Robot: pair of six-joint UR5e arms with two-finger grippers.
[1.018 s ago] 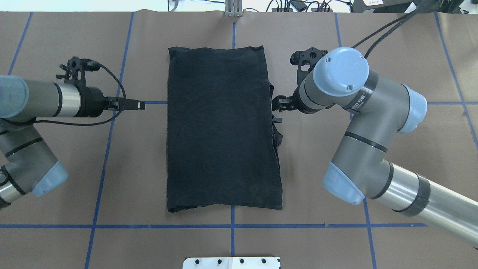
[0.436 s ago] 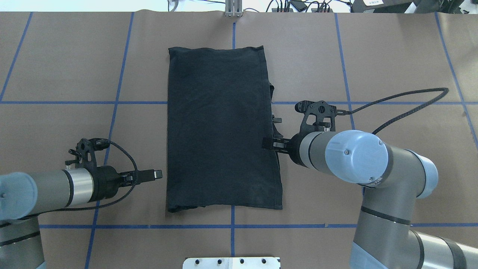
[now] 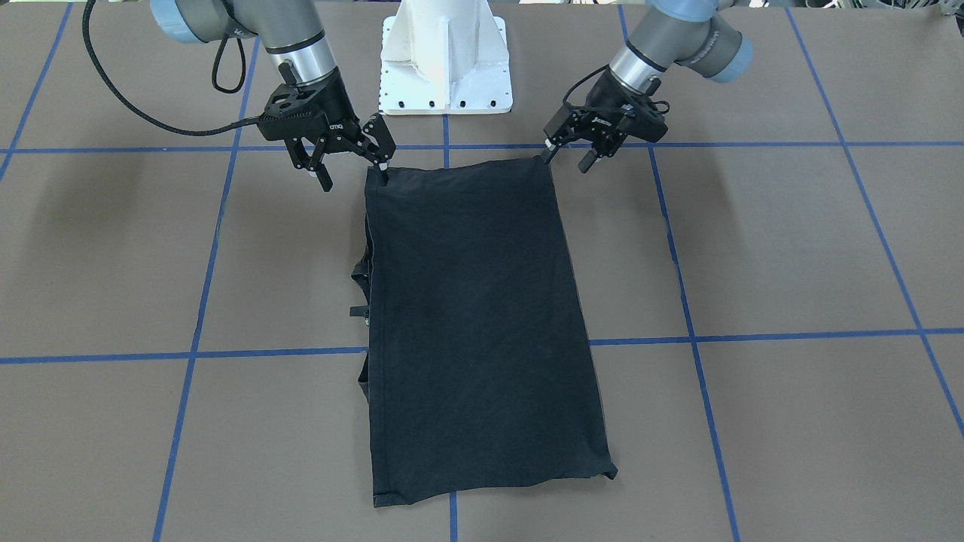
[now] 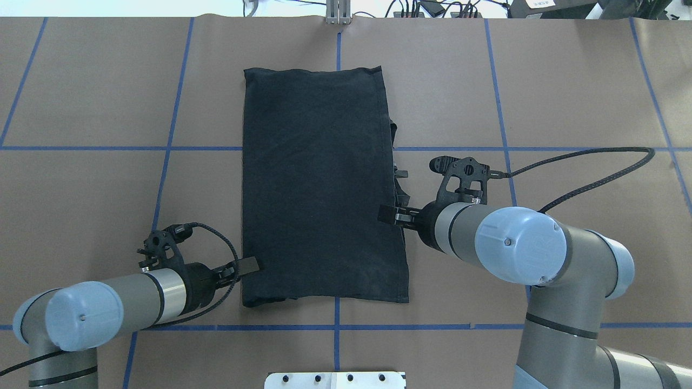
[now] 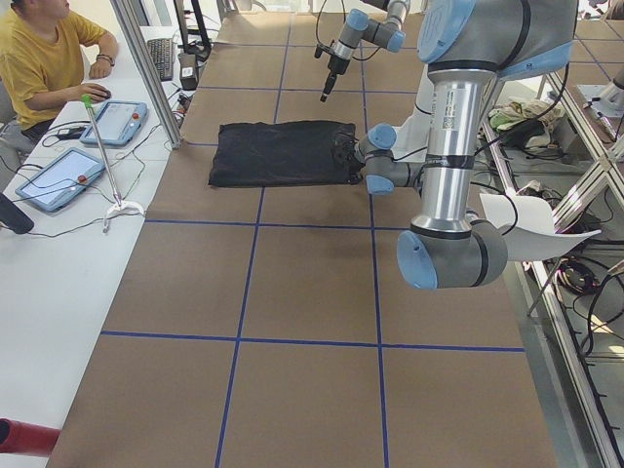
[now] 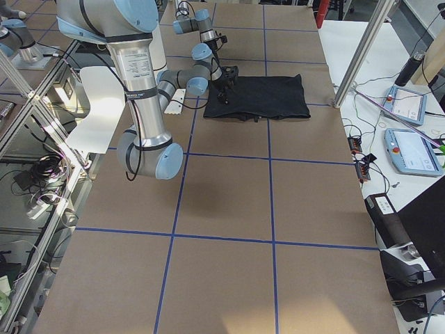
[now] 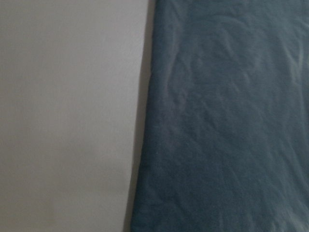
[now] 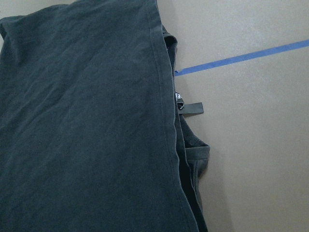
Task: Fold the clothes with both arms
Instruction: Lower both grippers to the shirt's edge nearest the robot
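1. A black T-shirt (image 3: pixel 482 316), folded into a long strip, lies flat mid-way across the table (image 3: pixel 753 263).
2. The left gripper (image 3: pixel 563 162) and right gripper (image 3: pixel 352 169), both spread open, sit at its two corners nearest the robot.
3. The soft, light cloth will likely sag, so pinching every layer at those corners seems best.

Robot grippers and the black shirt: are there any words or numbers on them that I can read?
"OTIQ": white letters on the body of the right gripper, seen in the front-facing view; the start of the word does not show.
On the left gripper: a faint white mark, too small to read.
On the T-shirt: no print or logo shows on the side facing up.
On the small black tag at the T-shirt's edge: nothing readable.
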